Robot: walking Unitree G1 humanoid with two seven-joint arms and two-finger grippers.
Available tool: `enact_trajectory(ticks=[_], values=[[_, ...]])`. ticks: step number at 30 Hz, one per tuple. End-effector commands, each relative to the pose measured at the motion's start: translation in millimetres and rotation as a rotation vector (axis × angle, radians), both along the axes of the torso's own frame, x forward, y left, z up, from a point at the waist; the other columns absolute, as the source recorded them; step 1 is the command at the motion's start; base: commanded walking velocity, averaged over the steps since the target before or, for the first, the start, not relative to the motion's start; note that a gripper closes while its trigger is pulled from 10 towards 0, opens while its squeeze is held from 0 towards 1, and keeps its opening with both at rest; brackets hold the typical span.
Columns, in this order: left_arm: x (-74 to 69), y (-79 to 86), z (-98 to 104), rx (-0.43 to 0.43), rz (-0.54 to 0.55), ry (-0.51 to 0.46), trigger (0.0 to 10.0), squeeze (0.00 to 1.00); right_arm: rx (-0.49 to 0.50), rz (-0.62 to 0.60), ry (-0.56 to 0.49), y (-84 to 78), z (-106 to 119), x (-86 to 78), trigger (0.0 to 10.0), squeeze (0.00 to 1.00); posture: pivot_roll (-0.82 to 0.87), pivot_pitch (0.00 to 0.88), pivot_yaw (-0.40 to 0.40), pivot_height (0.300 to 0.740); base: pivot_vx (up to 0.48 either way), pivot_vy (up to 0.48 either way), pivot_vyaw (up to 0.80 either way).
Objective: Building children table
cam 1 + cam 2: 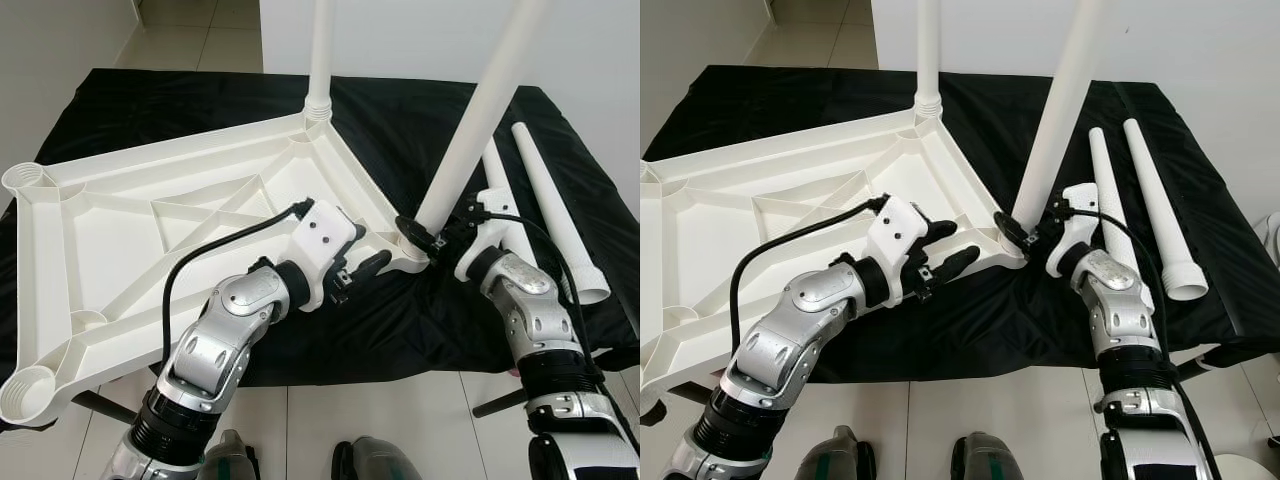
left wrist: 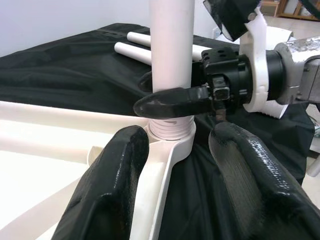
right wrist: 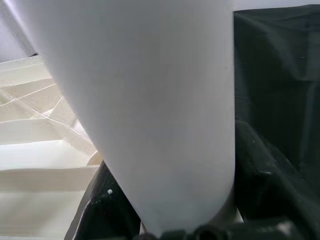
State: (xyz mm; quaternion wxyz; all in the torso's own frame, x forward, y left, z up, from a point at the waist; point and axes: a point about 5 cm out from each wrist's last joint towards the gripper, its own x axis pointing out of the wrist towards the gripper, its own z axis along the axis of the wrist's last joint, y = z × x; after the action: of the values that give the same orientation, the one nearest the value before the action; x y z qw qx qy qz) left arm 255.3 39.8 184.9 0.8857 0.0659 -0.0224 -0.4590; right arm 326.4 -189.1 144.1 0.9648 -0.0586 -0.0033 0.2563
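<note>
We see the white children's table (image 1: 150, 215) lying upside down on a black cloth (image 1: 420, 130), its ribbed underside facing up, with round corner sockets showing at our left. One white leg (image 1: 321, 50) already stands upright in the far corner socket.

At the near right corner, our right gripper (image 1: 418, 236) is clenched around the lower end of a second leg (image 1: 478, 110), which leans slightly to the right as it rises from the corner socket. In the left wrist view its threaded base sits at the socket, with one black finger (image 2: 172, 101) of the right gripper wrapped across it.

Our left gripper (image 1: 358, 270) hovers at the table's near edge, just beside that same corner; its two fingers are spread apart and hold nothing, with the table's rim between them in the left wrist view.

Two more white legs (image 1: 555, 210) lie side by side on the cloth to the right, apart from the table, their wider ends toward us.
</note>
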Motion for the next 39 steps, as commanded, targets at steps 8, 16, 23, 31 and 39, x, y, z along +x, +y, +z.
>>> enact_trajectory(ticks=[8,16,23,31,39], values=[[-1.8,-3.3,0,0.006,-0.009,-0.006,10.0,0.0,0.126,-0.259,0.067,13.5,-3,-3.5,10.0,0.0,-0.12,0.007,-0.019,0.74,0.0,0.0,0.0],[-3.0,-4.0,-1,0.005,-0.014,-0.003,10.0,0.0,0.166,-0.388,0.001,25.4,11,-12.1,10.0,0.0,-0.13,0.005,-0.022,0.74,0.0,0.0,0.0],[-3.5,-5.5,-1,0.008,-0.021,-0.003,10.0,0.0,0.157,-0.577,-0.028,38.5,13,-24.4,10.0,0.0,-0.12,0.0,-0.032,0.74,0.0,0.0,0.0],[-4.8,-6.0,-2,0.008,-0.02,-0.001,10.0,0.0,0.147,-0.644,0.006,40.1,10,-29.7,10.0,0.0,-0.12,0.001,-0.035,0.74,0.0,0.0,0.0],[-4.9,-6.2,-2,0.008,-0.021,-0.003,10.0,0.0,0.172,-0.577,0.006,41.2,12,-29.4,10.0,1.0,-0.13,0.005,-0.033,0.74,0.0,0.0,0.0]])
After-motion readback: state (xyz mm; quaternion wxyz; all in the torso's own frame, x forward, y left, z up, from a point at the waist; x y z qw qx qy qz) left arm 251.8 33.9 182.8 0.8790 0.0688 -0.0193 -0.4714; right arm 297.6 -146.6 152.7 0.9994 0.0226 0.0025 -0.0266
